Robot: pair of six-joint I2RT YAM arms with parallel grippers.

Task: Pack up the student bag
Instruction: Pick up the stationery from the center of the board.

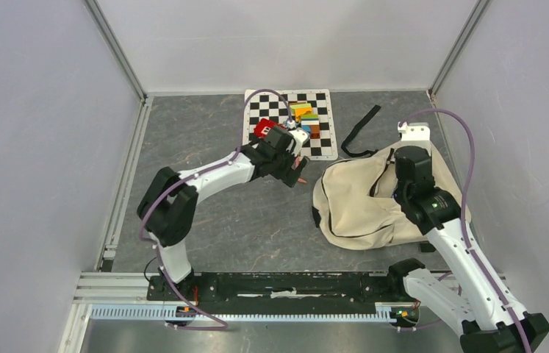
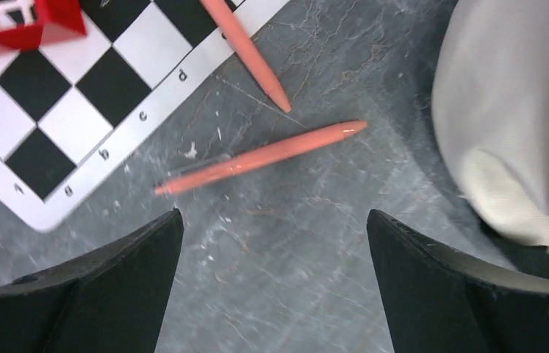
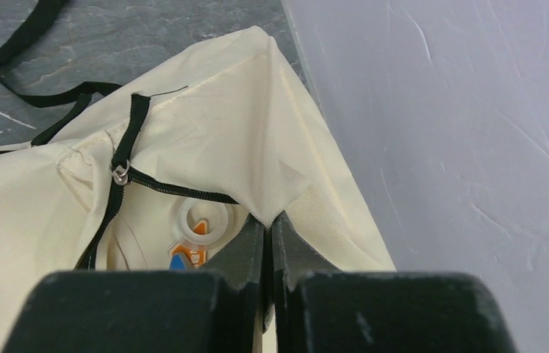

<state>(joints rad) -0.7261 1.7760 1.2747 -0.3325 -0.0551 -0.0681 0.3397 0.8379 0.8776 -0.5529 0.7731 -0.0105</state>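
The left pincer [image 2: 273, 220] is hanging with its jaws standing wide apart over the grey marbled counter [image 2: 293, 294]. It appears to be lining up on the salmon pen [image 2: 260, 157] lying just ahead of its fingertips. A second pen [image 2: 245, 51] is lying farther ahead, its far end crossing onto the chessboard mat [image 2: 43, 132], where a red box [image 2: 36, 22] is sitting ahead and to this pincer's left.

The student bag [image 1: 359, 206] is lying near the left pincer's right side and directly beneath the right pincer [image 3: 267, 220], which is clamping together on a peak of the cream fabric beside the black zipper [image 3: 183, 193]. Judging by the raised cloth, it is holding the mouth open so things can be dropped in. A white-and-orange item [image 3: 198, 228] is already showing inside.

Plain pale walls [image 1: 36, 147] are enclosing the counter on three sides, with metal rails [image 1: 120, 184] running along its edges.
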